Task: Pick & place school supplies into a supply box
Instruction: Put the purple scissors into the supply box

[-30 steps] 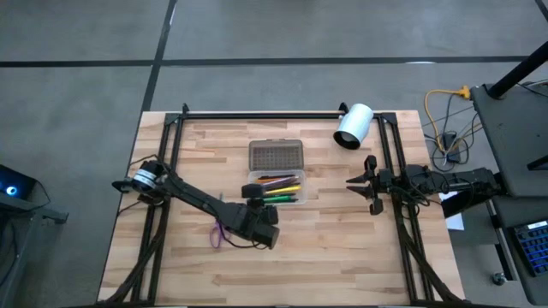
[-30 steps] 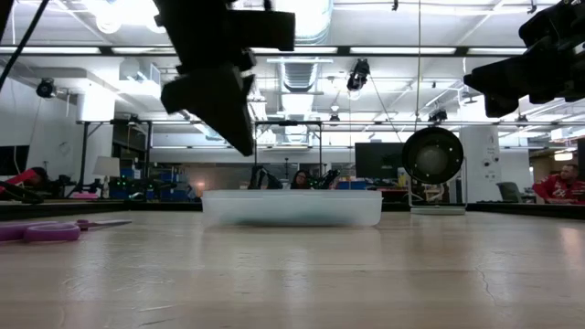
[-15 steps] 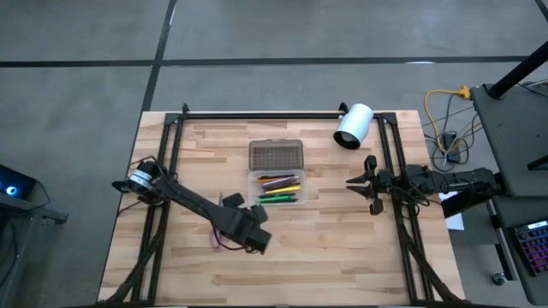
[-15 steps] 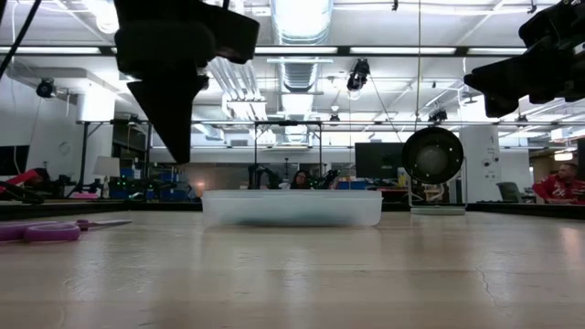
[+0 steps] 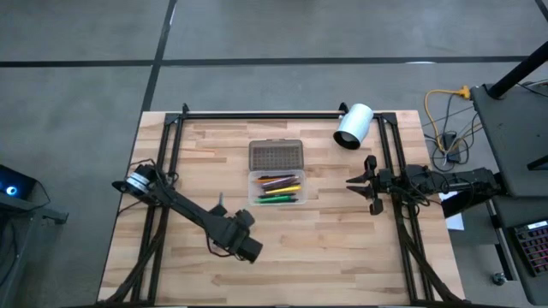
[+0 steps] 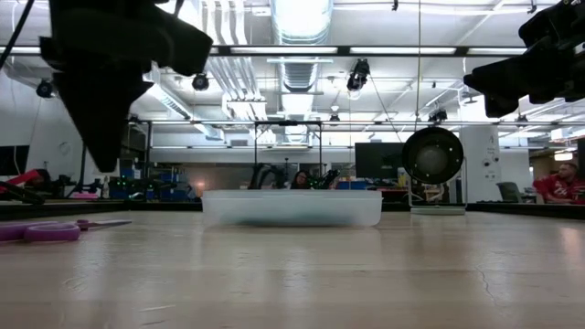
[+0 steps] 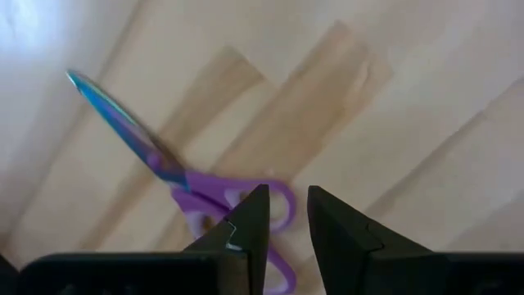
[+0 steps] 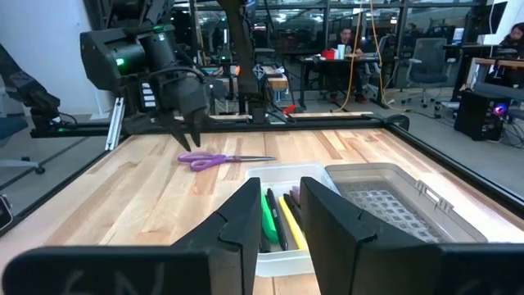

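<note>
The left gripper (image 7: 285, 215), jaws slightly parted and empty, hangs directly above the scissors (image 7: 176, 176), which look light, stiff and flat; grip across the purple handles.

No text, label, brand, number or sign can be read on anything in any of the four views.

White cylinder (image 5: 354, 126) lying at wooden table (image 5: 342, 248) corner.

an open-plan robotics lab: exposed ceiling ducts (image 6: 297, 73), rows of monitors (image 6: 379, 160) and workbenches (image 8: 344, 70), seated people (image 6: 559, 183) beyond the wooden desk (image 5: 334, 248).
</note>
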Robot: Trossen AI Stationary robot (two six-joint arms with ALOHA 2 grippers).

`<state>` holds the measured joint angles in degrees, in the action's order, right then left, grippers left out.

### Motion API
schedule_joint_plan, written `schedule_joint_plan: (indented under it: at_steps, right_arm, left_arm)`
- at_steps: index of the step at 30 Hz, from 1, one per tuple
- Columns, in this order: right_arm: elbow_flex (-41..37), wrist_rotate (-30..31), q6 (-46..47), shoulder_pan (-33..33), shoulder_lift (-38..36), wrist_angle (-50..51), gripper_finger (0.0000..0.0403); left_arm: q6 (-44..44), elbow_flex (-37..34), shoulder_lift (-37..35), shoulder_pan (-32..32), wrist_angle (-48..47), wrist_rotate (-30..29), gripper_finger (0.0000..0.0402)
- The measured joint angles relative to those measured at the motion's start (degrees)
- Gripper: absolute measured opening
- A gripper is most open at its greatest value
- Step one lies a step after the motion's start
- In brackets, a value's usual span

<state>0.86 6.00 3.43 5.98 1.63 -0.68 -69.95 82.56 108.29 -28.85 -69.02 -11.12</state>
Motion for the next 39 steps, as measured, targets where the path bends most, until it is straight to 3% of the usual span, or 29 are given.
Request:
schedule_joint_plan:
  at_steps: [18,29,39]
  right_arm:
    - [0.00,0.00,0.01,-0.01,0.00,0.00,0.0078]
    - [0.00,0.00,0.00,0.00,0.02,-0.01,0.0073]
    - [0.00,0.00,0.01,-0.01,0.02,-0.01,0.0074]
  left_arm:
    - [-5.84,-5.22,-2.27,-0.47,0.73,2.70,0.0070]
    - [-7.56,-16.82,-6.12,-0.38,14.71,7.96,0.0070]
    - [-7.63,-16.08,-6.14,-0.38,15.50,8.16,0.0070]
